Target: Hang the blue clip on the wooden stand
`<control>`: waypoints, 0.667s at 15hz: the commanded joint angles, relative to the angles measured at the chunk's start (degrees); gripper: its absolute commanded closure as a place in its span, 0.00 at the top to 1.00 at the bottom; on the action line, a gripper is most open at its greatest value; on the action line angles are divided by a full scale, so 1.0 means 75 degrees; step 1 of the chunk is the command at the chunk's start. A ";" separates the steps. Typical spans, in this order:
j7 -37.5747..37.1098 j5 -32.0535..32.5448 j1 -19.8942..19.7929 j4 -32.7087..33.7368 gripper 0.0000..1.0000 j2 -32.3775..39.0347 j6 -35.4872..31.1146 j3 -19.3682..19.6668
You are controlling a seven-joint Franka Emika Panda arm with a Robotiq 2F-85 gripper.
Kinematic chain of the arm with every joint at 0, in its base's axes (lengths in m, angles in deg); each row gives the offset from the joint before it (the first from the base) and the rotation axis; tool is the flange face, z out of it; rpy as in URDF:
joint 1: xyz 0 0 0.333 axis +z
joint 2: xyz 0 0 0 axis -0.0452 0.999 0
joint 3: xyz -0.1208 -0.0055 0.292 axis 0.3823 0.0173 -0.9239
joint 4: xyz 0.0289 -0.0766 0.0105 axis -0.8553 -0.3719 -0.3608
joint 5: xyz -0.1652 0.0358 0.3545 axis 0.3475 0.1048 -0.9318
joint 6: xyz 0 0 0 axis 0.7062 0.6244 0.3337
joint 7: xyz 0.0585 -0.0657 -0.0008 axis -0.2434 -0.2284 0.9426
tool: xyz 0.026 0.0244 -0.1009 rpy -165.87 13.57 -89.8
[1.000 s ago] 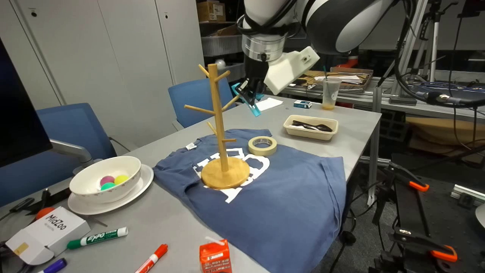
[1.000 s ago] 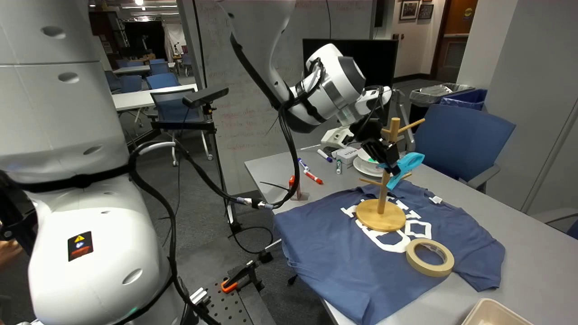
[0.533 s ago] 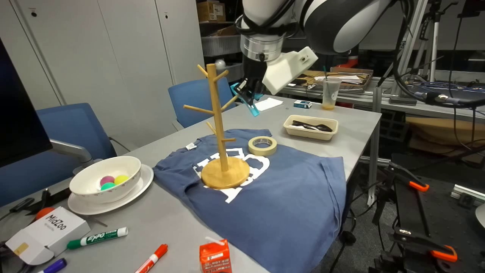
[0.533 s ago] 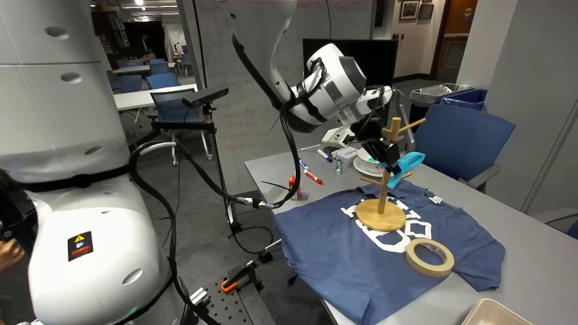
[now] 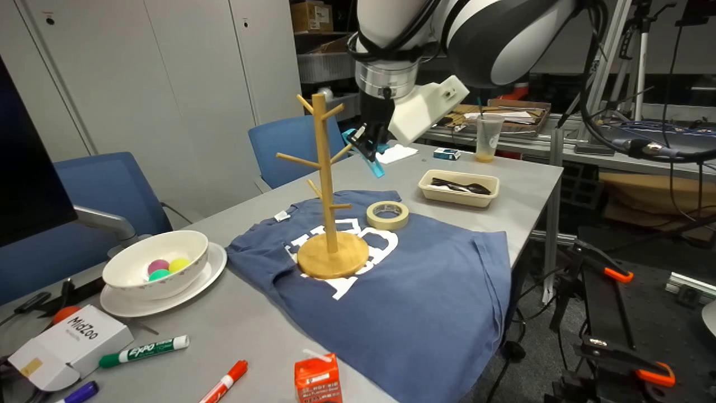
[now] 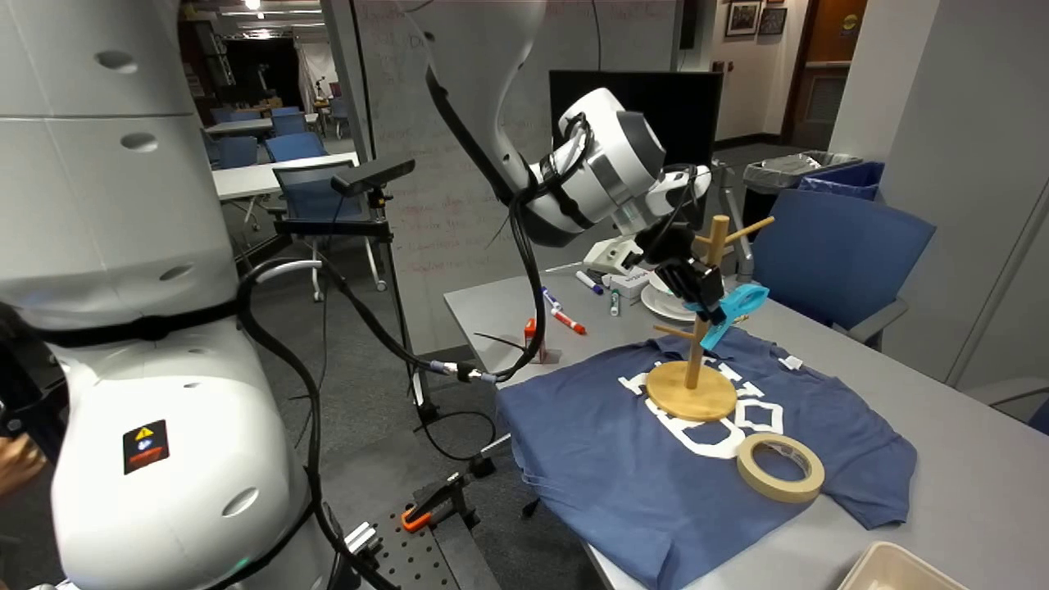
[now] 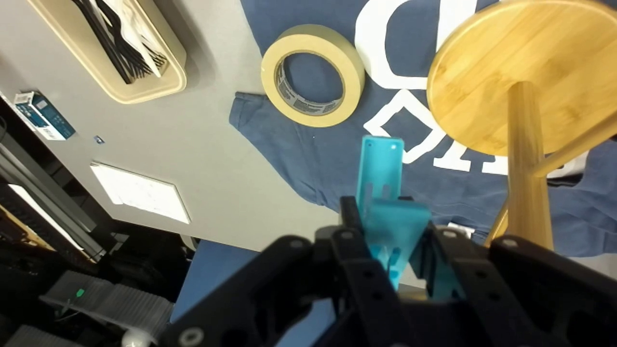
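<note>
Only the wrist view resolves slots in the held blue clip (image 7: 397, 220).

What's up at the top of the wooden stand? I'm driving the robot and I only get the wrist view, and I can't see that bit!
Observer: In an exterior view, two pegs stick out near the top of the wooden stand.
Operator: Cool! Does it go up higher than my blue clip?
Observer: Yes, in both exterior views its top shows above the clip.
Operator: Ooh, what else can't I see?
Observer: Among other things, a white bowl sitting on a plate, in an exterior view.
</note>
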 commanded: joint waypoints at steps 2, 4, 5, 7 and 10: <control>-0.0082 0.0138 0.0092 0.0141 0.06 0.0086 0.0029 0.0027; -0.0077 0.0124 0.0106 0.0162 0.06 0.0098 -0.0004 0.0014; -0.0070 0.0091 0.0112 0.0171 0.06 0.0113 -0.0042 0.0004; -0.0030 0.0020 0.0114 0.0178 0.06 0.0139 -0.0110 -0.0011; -0.0017 0.0003 0.0127 0.0187 0.06 0.0176 -0.0113 -0.0025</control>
